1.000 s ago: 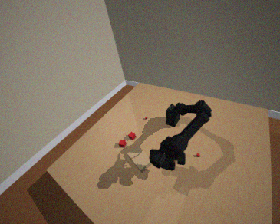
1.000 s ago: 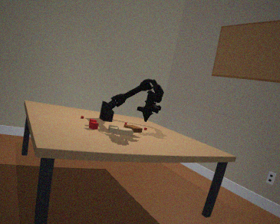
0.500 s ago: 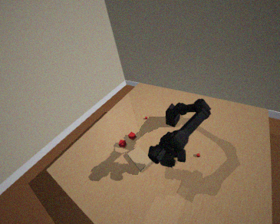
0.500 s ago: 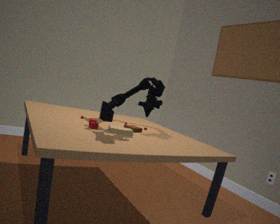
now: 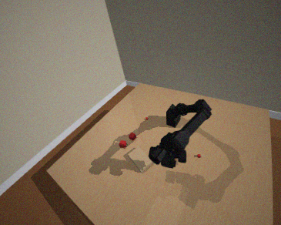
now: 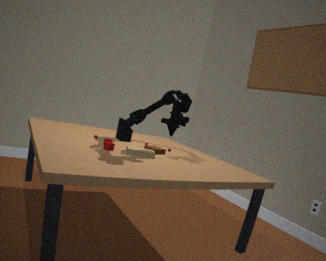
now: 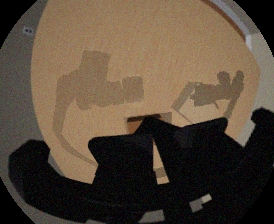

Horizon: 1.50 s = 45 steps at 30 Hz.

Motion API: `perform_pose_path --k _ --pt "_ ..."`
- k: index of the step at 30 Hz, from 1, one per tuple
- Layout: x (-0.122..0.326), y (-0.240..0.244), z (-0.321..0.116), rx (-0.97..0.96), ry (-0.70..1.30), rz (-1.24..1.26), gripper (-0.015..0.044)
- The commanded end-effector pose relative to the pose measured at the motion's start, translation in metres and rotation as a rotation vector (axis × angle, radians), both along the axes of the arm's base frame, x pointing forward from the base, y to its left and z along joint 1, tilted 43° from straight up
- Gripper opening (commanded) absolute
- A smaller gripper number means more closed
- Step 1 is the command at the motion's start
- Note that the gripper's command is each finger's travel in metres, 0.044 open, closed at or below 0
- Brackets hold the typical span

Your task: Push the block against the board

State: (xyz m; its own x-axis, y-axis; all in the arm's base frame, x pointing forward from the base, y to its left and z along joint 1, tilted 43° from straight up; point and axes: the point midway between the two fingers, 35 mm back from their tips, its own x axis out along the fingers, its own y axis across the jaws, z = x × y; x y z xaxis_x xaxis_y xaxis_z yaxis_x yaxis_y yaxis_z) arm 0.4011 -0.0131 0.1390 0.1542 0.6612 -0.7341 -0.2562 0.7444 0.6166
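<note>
Hand (image 5: 160,159) (image 6: 171,134) (image 7: 148,119) clenched on nothing, its fingertips pointing down above the counter (image 5: 114,200) (image 6: 79,165) (image 7: 138,30) and apart from its surface. Low beneath it, a brown piece (image 6: 155,149) (image 7: 134,126) lies on the counter, partly covered by the fingers in the wrist view. Near it sits a pale piece (image 5: 142,159) (image 6: 140,153) (image 7: 203,111), with the arm's shadow across part of it; these look like the task's block and board, but I cannot tell which is which, nor whether their sides touch. Beyond the pale piece, two red cubes (image 5: 122,143) (image 6: 108,144) lie near each other, overlapping in the exterior view. Smaller red bits (image 5: 199,156) (image 6: 169,150) are scattered farther out. The black arm (image 5: 191,125) (image 6: 152,106) bends back to its base (image 5: 172,117) (image 6: 124,130) on the counter, with plain walls behind.
</note>
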Motion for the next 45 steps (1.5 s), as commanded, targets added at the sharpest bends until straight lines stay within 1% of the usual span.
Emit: perform_pose_path --k 1,6,8,45 --pt "0.0 0.0 0.0 -0.005 -0.002 0.003 0.0" --pt "0.0 0.0 0.0 -0.001 -0.004 0.004 0.0" --pt "-0.001 0.003 0.0 -0.009 -0.033 0.037 0.0" --pt "-0.055 0.083 -0.016 -0.203 -0.868 0.969 0.0"
